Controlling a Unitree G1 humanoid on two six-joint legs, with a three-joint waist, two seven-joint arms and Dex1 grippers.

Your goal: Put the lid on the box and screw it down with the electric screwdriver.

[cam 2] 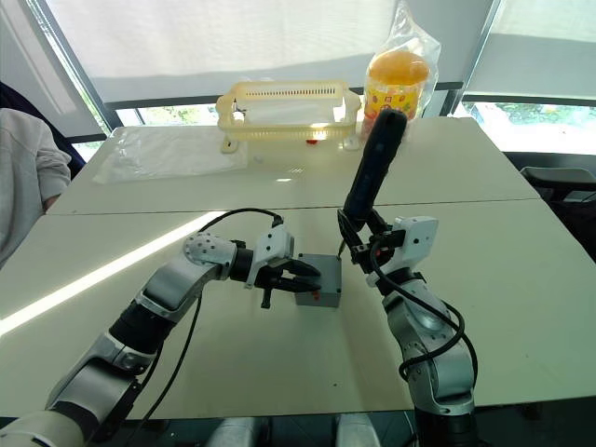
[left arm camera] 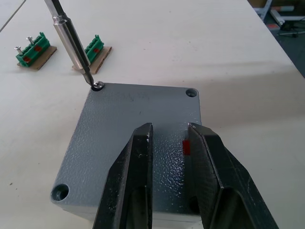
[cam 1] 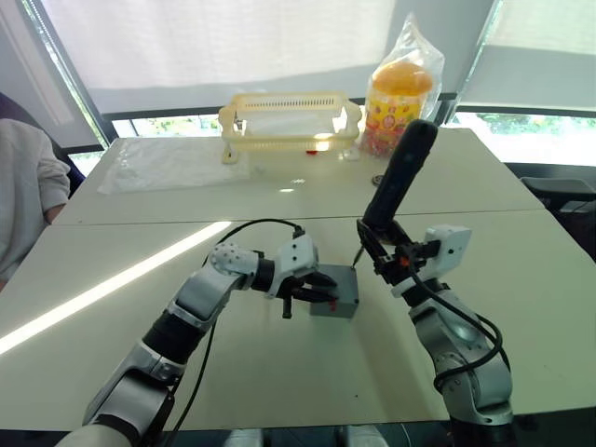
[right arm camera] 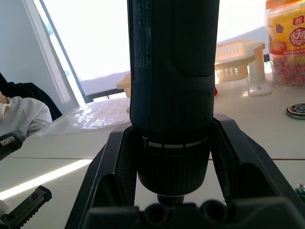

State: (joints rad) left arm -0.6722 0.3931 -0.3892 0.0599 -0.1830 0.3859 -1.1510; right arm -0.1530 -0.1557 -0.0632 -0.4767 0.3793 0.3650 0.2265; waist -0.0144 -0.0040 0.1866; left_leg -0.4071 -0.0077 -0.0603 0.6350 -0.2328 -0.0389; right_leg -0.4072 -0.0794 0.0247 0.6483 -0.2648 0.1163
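The grey box [cam 1: 343, 302] stands on the table's near half with the lid [left arm camera: 138, 109] lying flat on top of it. My left gripper [left arm camera: 170, 130] is open, its fingers [left arm camera: 136, 167] lying slightly apart over the lid with nothing between them. My right gripper [right arm camera: 171, 129] is shut on the black electric screwdriver [cam 1: 400, 182], which stands nearly upright and leans away from me. Its metal bit [left arm camera: 71, 36] rests with its tip on a screw [left arm camera: 97, 86] in the lid's far corner. Two other corner holes [left arm camera: 191, 92] show without screws.
A yellow slotted basket [cam 1: 289, 116], a bagged snack jar [cam 1: 400, 93] and a clear plastic sheet [cam 1: 168, 163] lie on the far table. Two green terminal blocks [left arm camera: 33, 47] sit just beyond the box. A person's sleeve [cam 1: 23, 186] is at the left edge.
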